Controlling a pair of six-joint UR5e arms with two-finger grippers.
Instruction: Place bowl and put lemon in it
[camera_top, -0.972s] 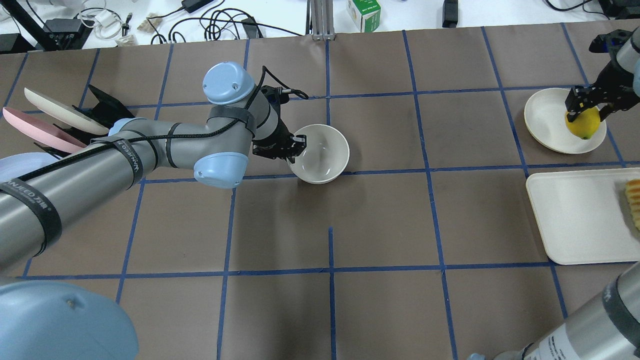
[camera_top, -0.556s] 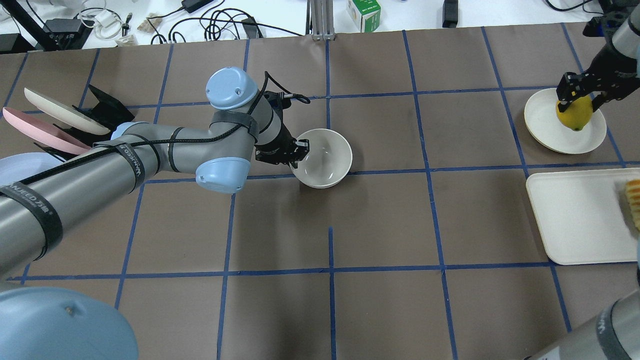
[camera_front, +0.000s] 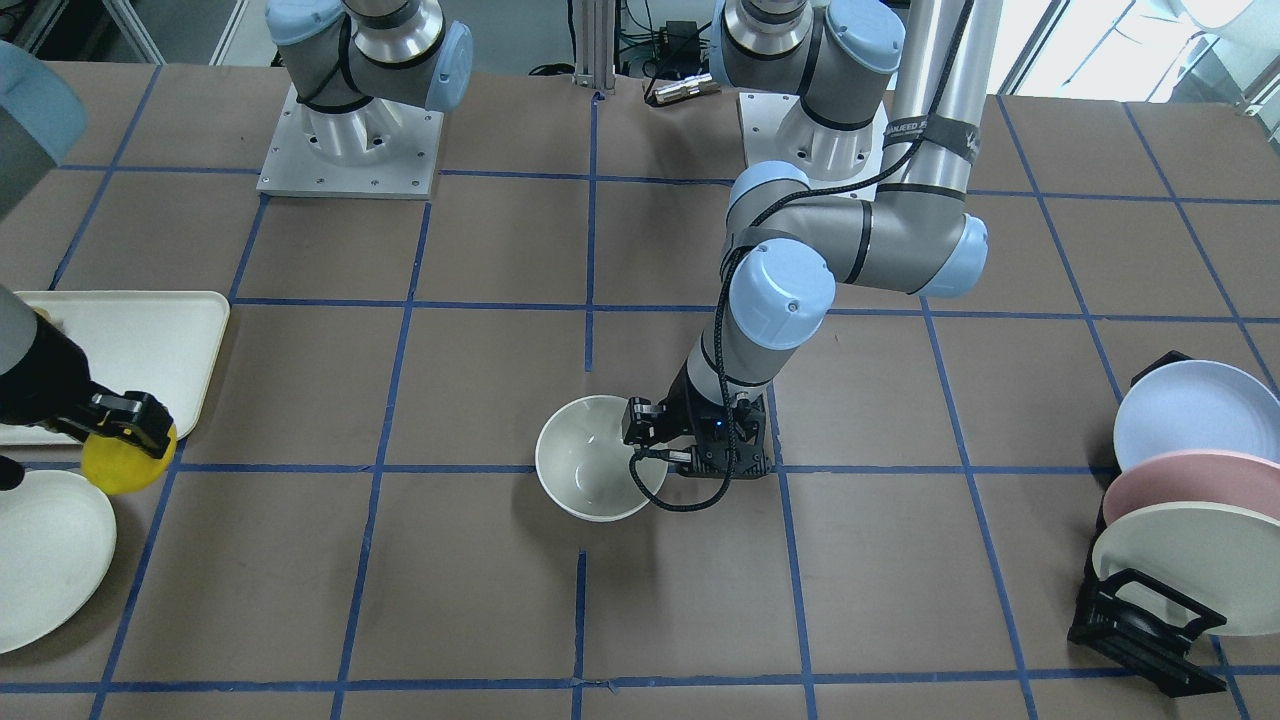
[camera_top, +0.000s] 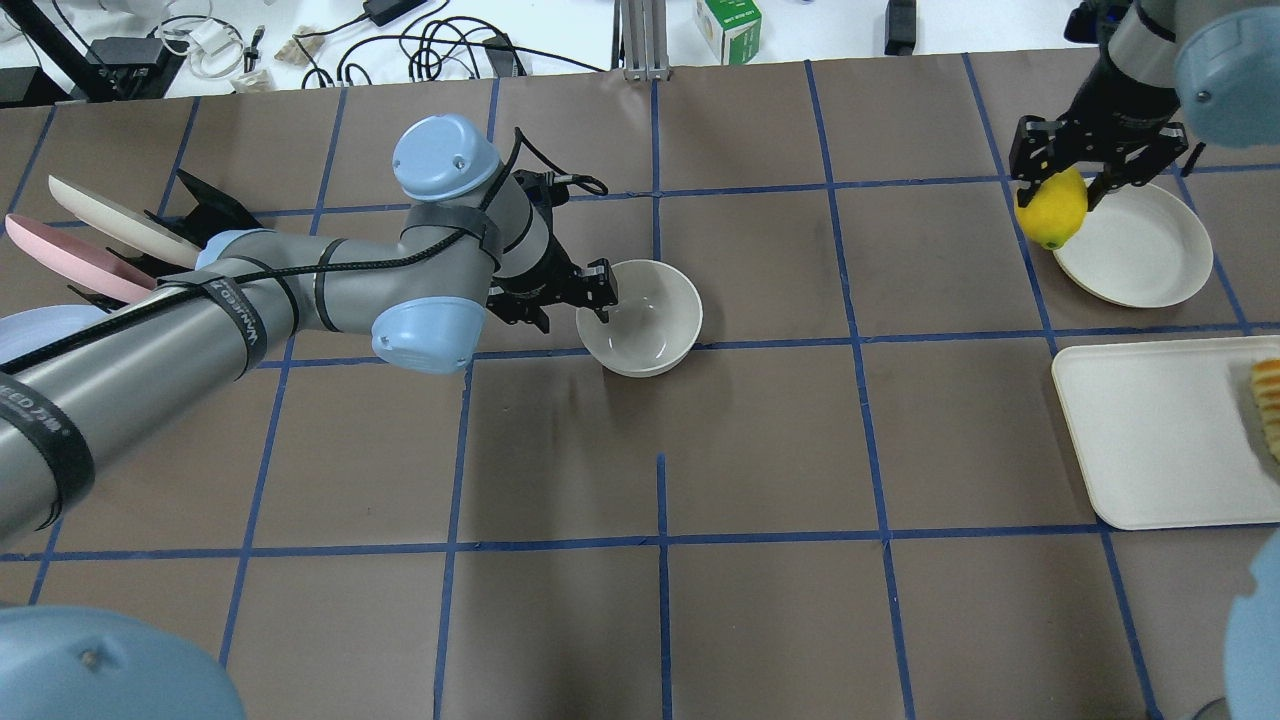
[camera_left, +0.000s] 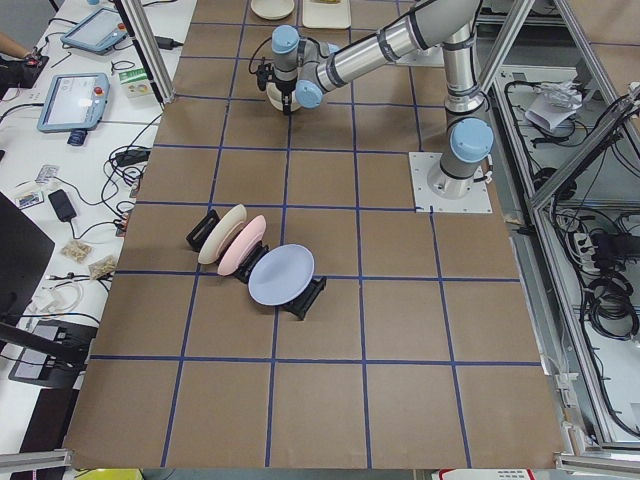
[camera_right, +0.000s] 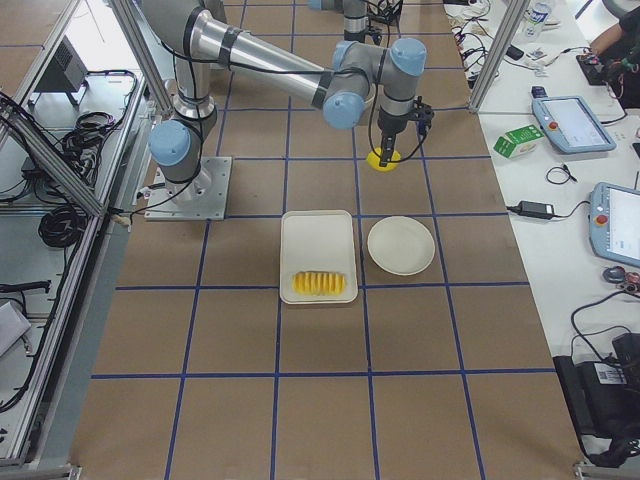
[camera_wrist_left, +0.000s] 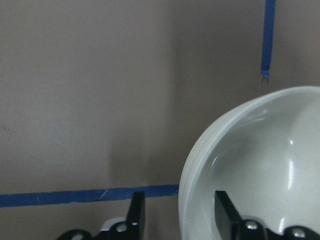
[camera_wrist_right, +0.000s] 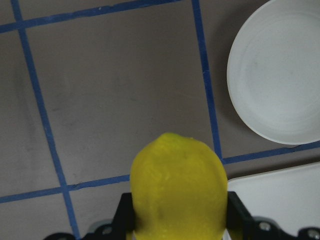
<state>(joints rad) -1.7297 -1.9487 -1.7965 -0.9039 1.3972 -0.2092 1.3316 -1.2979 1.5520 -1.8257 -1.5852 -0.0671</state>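
Change at the lemon (camera_top: 1050, 208): one second ago it hung low over the cream plate (camera_top: 1140, 255), in the right gripper (camera_top: 1060, 190). It is now raised and past the plate's edge on the side facing the bowl (camera_top: 645, 318). The jaws are closed on its sides, with the lemon bulging below them. It is well apart from the bowl, on the robot's right of it.

Change at the bowl: it has shifted only slightly and now appears to sit level on the table (camera_top: 760, 450). The left gripper (camera_top: 600, 296) is parted across the rim on the bowl's left side. One finger (camera_wrist_left: 136, 215) is outside the wall and the other (camera_wrist_left: 224, 215) inside, with a gap showing between each and the wall.

Judgement: bowl placement looks complete and release is under way. Lemon transfer toward the bowl has begun; the drop is not yet done.

Surface: brown paper cover with a blue tape grid. Right of the bowl, nearer the robot than the plate, is a white tray (camera_top: 1150, 440) holding sliced food (camera_top: 1268, 405). Left of the bowl is a rack of plates (camera_front: 1180, 500). Beyond the table's far edge lie cables (camera_top: 440, 50) and a green carton (camera_top: 728, 25)
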